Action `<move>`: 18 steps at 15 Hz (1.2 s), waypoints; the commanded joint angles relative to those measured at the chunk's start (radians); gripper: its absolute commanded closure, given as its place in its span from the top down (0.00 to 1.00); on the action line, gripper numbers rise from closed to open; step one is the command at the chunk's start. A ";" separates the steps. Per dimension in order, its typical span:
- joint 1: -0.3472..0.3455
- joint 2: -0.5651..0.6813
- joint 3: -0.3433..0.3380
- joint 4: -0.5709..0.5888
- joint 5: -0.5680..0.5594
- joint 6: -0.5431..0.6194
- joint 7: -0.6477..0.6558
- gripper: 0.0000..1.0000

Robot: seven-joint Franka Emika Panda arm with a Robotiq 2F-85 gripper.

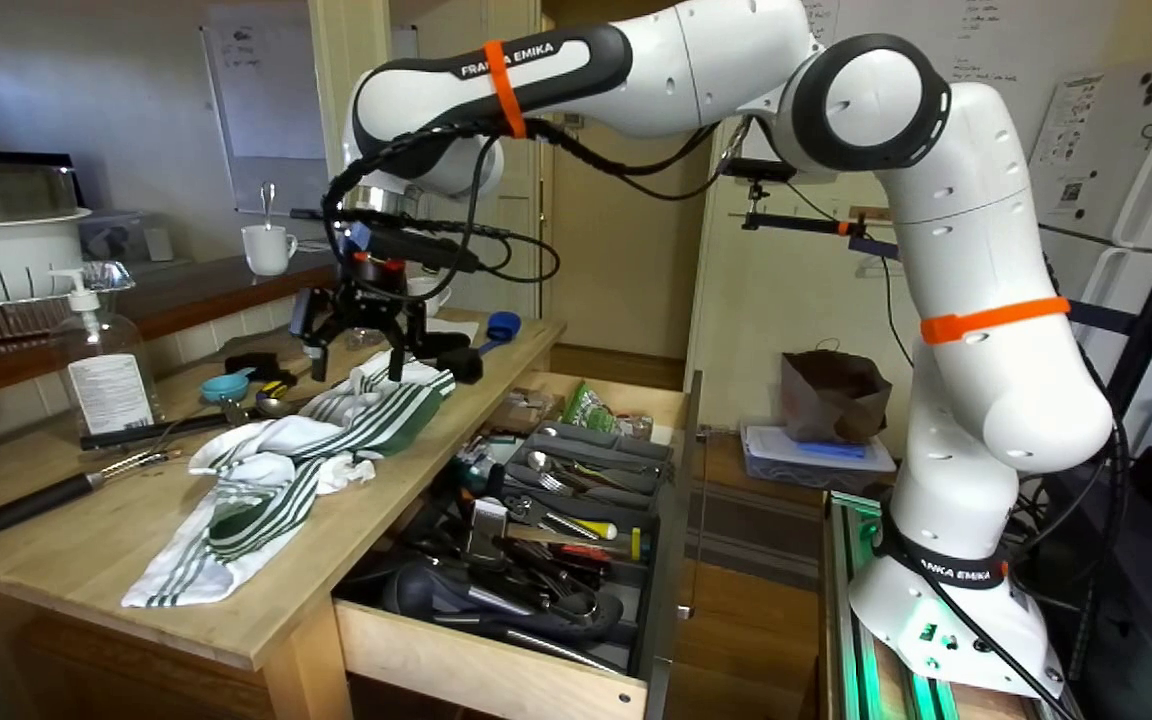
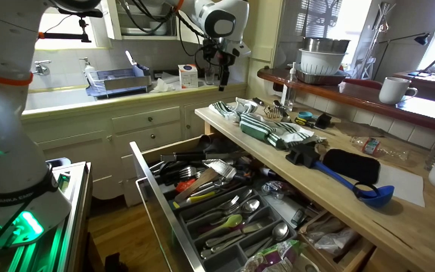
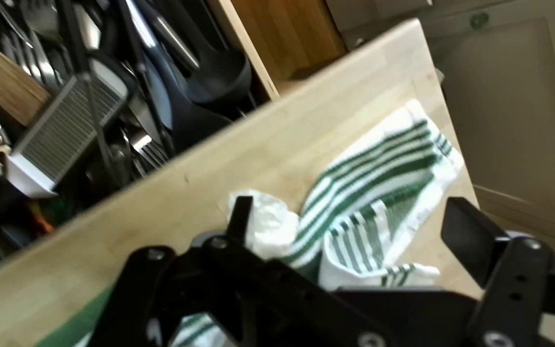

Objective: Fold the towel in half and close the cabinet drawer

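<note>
The towel (image 1: 301, 475) is a white cloth with green stripes. It lies bunched and wrinkled along the wooden counter, and also shows in an exterior view (image 2: 264, 130). In the wrist view, its far part (image 3: 359, 202) has a folded-over flap near the counter corner. My gripper (image 1: 357, 372) is open and empty above the towel, apart from it; it also shows in an exterior view (image 2: 222, 81). In the wrist view, the fingers (image 3: 354, 226) are wide apart with towel visible below them. The cabinet drawer (image 1: 496, 660) stands pulled out, full of utensils; its front (image 2: 165, 204) faces the robot base.
A pump bottle (image 1: 111, 385) and a black-handled whisk (image 1: 31, 505) are on the counter behind the towel. A blue ladle (image 2: 376, 196) and a black pad (image 2: 351, 165) lie on it too. Crumpled white material (image 3: 270, 226) touches the towel.
</note>
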 commanded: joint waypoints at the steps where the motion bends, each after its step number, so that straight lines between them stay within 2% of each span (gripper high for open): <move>1: 0.019 -0.173 -0.011 -0.245 -0.043 -0.087 -0.036 1.00; 5: 0.035 -0.303 -0.006 -0.461 -0.146 -0.182 -0.097 1.00; 10: 0.034 -0.452 0.012 -0.758 -0.313 -0.188 -0.213 1.00; 11: 0.032 -0.480 0.017 -0.816 -0.315 -0.215 -0.243 1.00; 12: 0.027 -0.495 0.017 -0.860 -0.271 -0.264 -0.266 1.00; 13: 0.025 -0.413 0.016 -0.741 -0.283 -0.228 -0.216 1.00; 15: 0.024 -0.451 0.020 -0.822 -0.282 -0.249 -0.240 1.00; 18: 0.024 -0.472 0.021 -0.844 -0.282 -0.250 -0.247 1.00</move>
